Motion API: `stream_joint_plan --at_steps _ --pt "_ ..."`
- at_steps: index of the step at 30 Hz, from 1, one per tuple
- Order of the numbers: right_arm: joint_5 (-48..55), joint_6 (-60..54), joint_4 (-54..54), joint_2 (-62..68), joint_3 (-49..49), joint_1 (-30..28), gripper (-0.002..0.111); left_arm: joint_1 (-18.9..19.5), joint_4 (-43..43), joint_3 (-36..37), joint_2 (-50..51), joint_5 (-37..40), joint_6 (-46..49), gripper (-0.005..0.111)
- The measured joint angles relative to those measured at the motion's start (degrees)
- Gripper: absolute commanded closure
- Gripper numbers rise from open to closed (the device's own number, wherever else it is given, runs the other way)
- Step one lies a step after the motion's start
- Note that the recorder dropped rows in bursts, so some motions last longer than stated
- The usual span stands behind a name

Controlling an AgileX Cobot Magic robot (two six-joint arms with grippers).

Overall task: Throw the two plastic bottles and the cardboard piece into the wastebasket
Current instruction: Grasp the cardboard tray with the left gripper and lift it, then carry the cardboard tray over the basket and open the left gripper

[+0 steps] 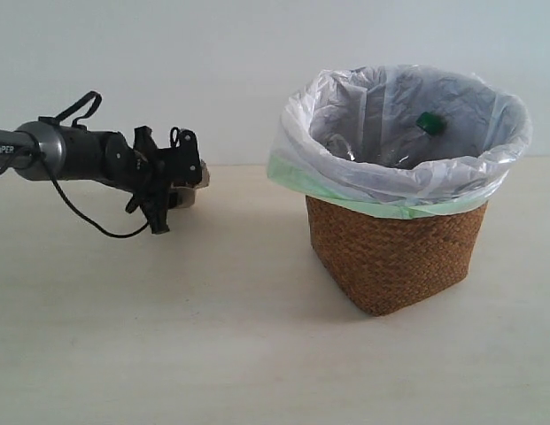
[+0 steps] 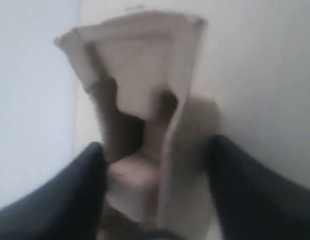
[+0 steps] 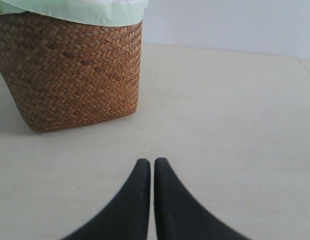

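We were closing on the cardboard piece (image 2: pixel 140 75) with the left gripper (image 2: pixel 155 160), its two dark fingers (image 2: pixel 75 195) coming in from either side toward the lower part. The torn upper edge stood free beyond the tips. Pinching it low and across the narrow way seemed to us the surest hold on something so light and uneven.

In the exterior view the piece still stood on the table (image 1: pixel 213 354), to the left of the wastebasket (image 1: pixel 394 257) and well apart from it. It sat well below the rim. We judged that the piece would have to rise and travel right before release, since the bag (image 1: pixel 345 177) flared out over the rim and could snag a low approach.

Inside the bag we could see a bottle (image 1: pixel 429 122) with a green cap lying against the far side. Clear plastic showed beside it, but we could not tell whether that was the second bottle. No bottle lay on the table in any view, so we took the cardboard to be the last item.

The right gripper (image 3: pixel 152 167) had its jaws closed together on nothing. It waited low over the table near the basket's woven wall, out of the left arm's way.
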Motion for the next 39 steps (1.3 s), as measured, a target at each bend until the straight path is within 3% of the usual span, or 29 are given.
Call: stream_joint_plan --at_steps 5,11,21,25,32,39 --pt "0.0 0.0 0.0 0.0 0.0 0.0 0.108 0.0 0.8 -0.6 -0.9 3.9 -1.3 0.103" --pt "0.0 0.0 0.0 0.0 0.0 0.0 0.108 0.0 0.8 -0.2 -4.6 15.2 -7.4 0.103" --pt "0.0 0.0 0.0 0.0 0.0 0.0 0.108 0.0 6.8 0.6 -15.9 31.4 -34.9 0.103" --pt "0.0 0.0 0.0 0.0 0.0 0.0 0.108 0.0 17.5 0.6 -20.5 37.1 -51.0 0.103" --pt "0.0 0.0 0.0 0.0 0.0 0.0 0.108 0.0 44.4 0.6 -30.8 48.6 -77.7 0.103" --pt "0.0 0.0 0.0 0.0 0.0 0.0 0.108 0.0 63.7 0.6 -38.5 56.7 -84.9 0.103"
